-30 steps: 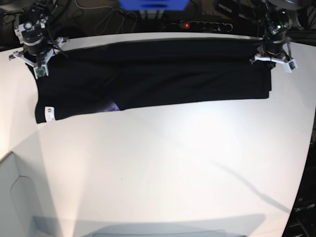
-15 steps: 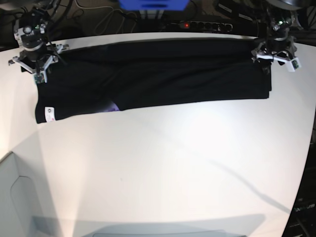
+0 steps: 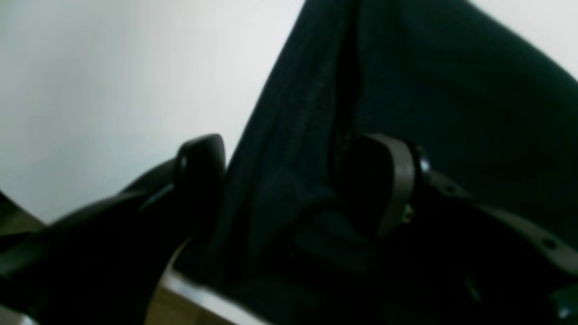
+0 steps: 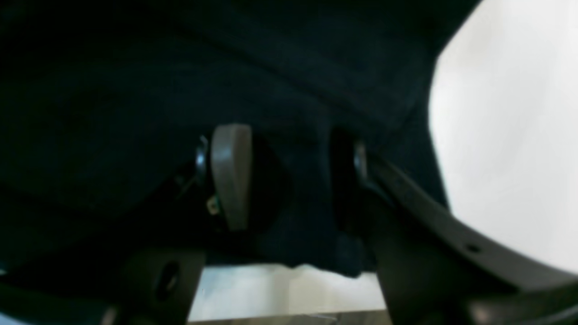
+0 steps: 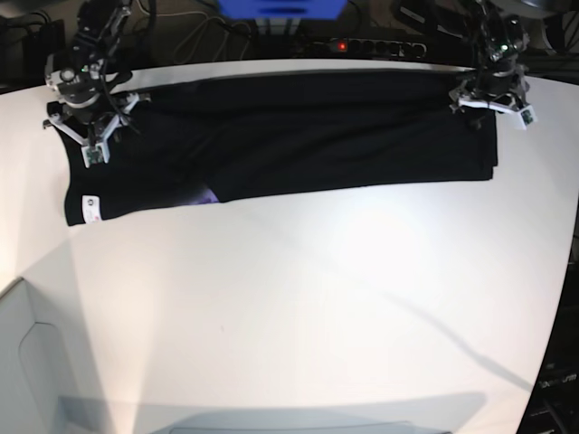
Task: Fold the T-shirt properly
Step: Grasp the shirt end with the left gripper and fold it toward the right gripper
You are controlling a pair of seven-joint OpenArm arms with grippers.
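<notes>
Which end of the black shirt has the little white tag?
The T-shirt end under the right tool: its near corner carries the white tag. The other end shows none.

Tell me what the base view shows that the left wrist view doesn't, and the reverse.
Only the base view: the whole T-shirt lying as a long folded band across the far side of the table, its white tag at one end, the right hand over that end, and a power strip behind.

Only the left wrist view: the left hand's jaws standing open with a ridge of cloth between them.

Both: black shirt, white table, and the left hand at the shirt's end.
</notes>
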